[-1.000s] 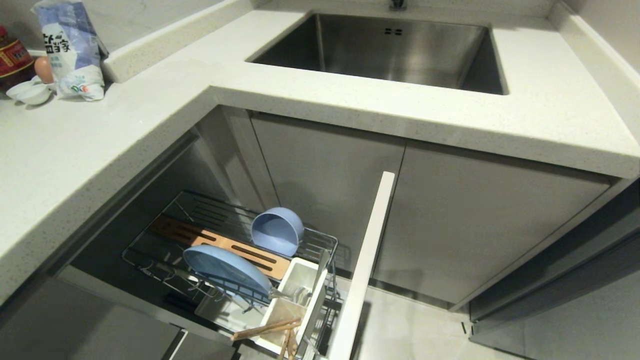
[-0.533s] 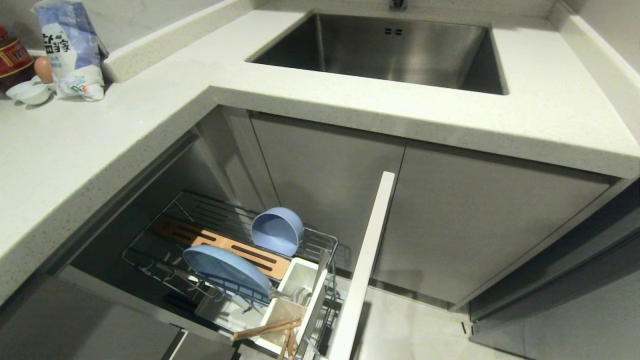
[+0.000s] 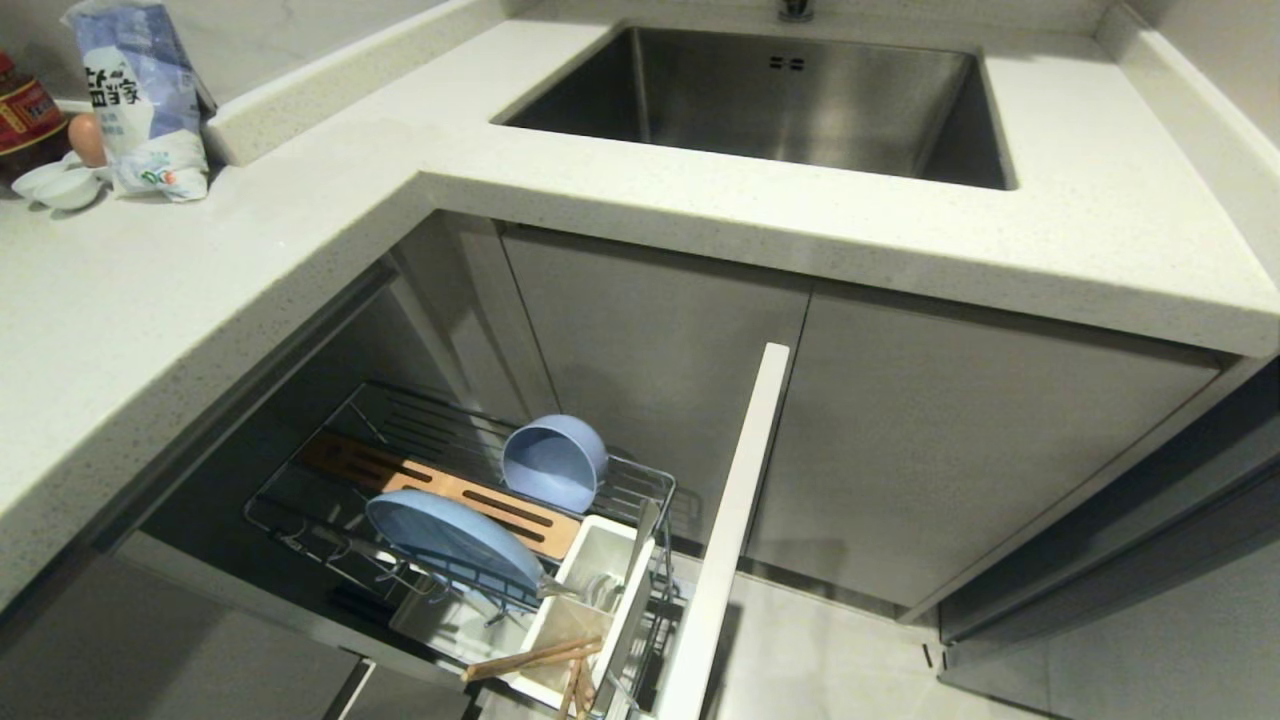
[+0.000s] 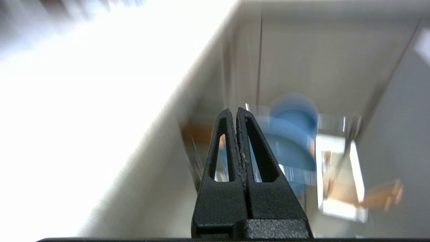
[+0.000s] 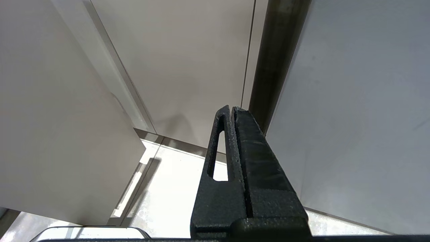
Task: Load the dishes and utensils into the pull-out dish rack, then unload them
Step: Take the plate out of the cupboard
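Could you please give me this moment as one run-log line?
rack: pulled out | plate, bowl: racked | chopsticks: in caddy | left tool: shut, empty | right tool: shut, empty

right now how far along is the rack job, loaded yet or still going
Loading looks done: the oval plate and round bowl stand in the pull-out dish rack, with the chopsticks and spoon in its white caddy. Nothing is in hand: the left end effector and right end effector are both shut and empty, neither at the rack. All the unloading is left.
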